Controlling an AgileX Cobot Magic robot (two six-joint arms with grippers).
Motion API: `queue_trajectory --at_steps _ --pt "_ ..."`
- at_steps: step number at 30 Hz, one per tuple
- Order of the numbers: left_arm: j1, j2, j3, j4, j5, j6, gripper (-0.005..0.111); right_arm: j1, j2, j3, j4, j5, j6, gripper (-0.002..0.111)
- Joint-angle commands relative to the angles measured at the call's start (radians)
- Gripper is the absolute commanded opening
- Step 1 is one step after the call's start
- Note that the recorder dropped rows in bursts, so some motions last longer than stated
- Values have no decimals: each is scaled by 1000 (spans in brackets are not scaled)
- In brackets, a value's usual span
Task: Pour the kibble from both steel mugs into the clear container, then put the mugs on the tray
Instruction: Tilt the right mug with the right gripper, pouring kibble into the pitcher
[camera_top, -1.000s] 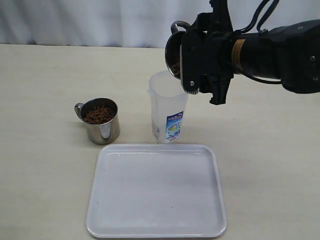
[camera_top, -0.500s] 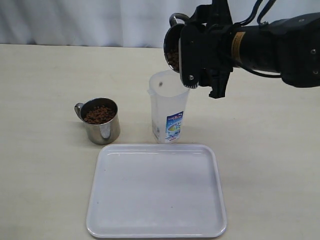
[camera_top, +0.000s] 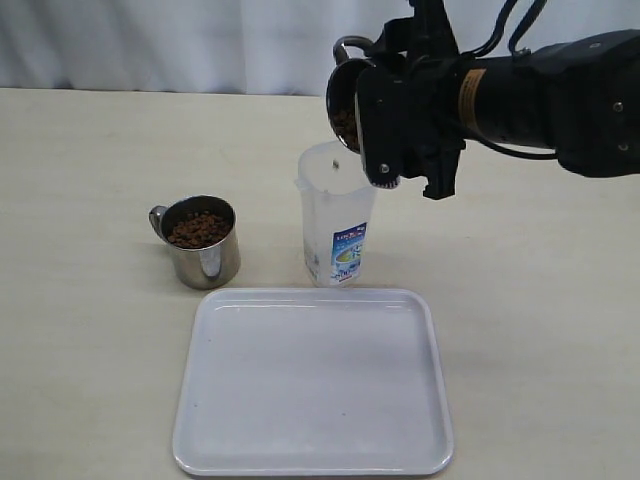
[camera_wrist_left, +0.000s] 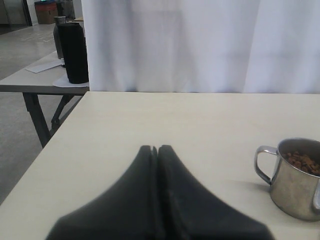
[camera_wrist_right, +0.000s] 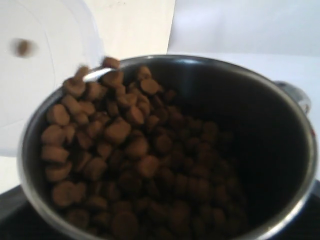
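In front of the clear container (camera_top: 335, 225) lies the tray (camera_top: 312, 293); beside it stands the full mug (camera_top: 203, 243). Above its rim our right gripper (camera_top: 373, 115) clamps the tilted mug (camera_top: 342, 95): we should tip slowly so the kibble (camera_wrist_right: 120, 145) drops inside. Our left gripper (camera_wrist_left: 155, 150) is pinched closed, empty.

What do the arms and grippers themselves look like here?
The right arm is thick, rounded and black, with an orange band near the wrist and black cables looping above. The right gripper is black and blocky, with a pale toothed strip. The left gripper is two matte black fingers tapering to narrow tips.
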Motion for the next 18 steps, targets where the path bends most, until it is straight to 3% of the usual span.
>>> queue_trajectory --at_steps 1,18 --pt "-5 -1 2 -3 -4 -2 0 2 -7 -11 -1 10 -30 5" --pt "-5 -1 2 -3 -5 -2 0 2 7 -31 -1 23 -108 5"
